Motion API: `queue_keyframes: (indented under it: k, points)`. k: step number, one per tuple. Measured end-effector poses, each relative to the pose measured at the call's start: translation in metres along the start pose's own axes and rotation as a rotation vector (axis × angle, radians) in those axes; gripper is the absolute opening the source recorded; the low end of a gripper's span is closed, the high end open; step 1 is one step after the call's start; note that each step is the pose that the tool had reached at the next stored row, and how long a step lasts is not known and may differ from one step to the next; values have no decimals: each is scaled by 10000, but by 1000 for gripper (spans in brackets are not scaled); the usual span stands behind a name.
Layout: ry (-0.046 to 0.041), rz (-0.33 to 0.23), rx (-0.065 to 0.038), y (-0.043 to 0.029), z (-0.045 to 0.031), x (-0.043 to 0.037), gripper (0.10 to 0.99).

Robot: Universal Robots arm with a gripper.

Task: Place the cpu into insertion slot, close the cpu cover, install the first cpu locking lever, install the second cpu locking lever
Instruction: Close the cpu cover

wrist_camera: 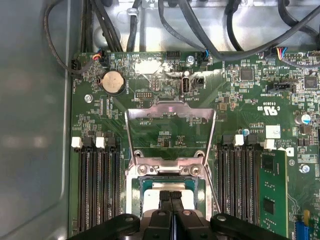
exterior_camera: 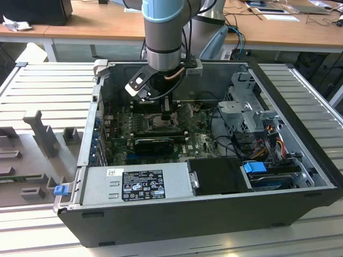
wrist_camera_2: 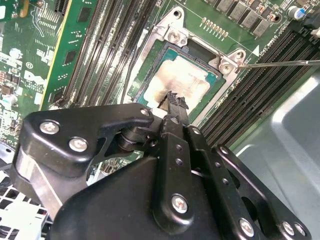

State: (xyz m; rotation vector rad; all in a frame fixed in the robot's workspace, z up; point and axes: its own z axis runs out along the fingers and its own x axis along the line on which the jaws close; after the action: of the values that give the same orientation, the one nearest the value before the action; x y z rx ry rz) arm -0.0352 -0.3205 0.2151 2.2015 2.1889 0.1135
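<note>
1. The cpu (wrist_camera_2: 187, 80) is a small flat square chip with a silvery-beige metal top, a little darker on one side. It lies flat inside the insertion slot.
2. The insertion slot (wrist_camera_2: 172, 49) is a square socket with a black frame. The cpu covers its field, so only a narrow rim shows around the chip.
3. The cpu cover (wrist_camera: 170, 107) is a thin silver frame plate with a large square window. It is open, swung up away from the slot.
4. One locking lever (wrist_camera_2: 280, 63), a thin straight metal rod, reaches away from one corner of the slot.
</note>
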Motion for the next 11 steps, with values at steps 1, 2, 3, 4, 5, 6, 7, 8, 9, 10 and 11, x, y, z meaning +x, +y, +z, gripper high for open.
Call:
queue_keyframes:
  k: [1,2,3,4,5,6,7,8,9,10,11]
  points:
    - [1,0,0,0,0,0,106]
    - [-1,0,1,0,-3,0,106]
    - [0,-1,0,1,-11,0,106]
    - [0,-1,1,3,-34,1,106]
    - [1,0,0,6,-69,2,106]
    - [0,0,0,7,-91,2,106]
    - [0,0,0,9,-109,3,106]
    - [0,-1,0,10,-122,3,106]
    - [0,-1,0,11,-145,4,106]
    - [0,0,0,12,-158,4,106]
    - [3,-3,-1,17,-169,5,106]
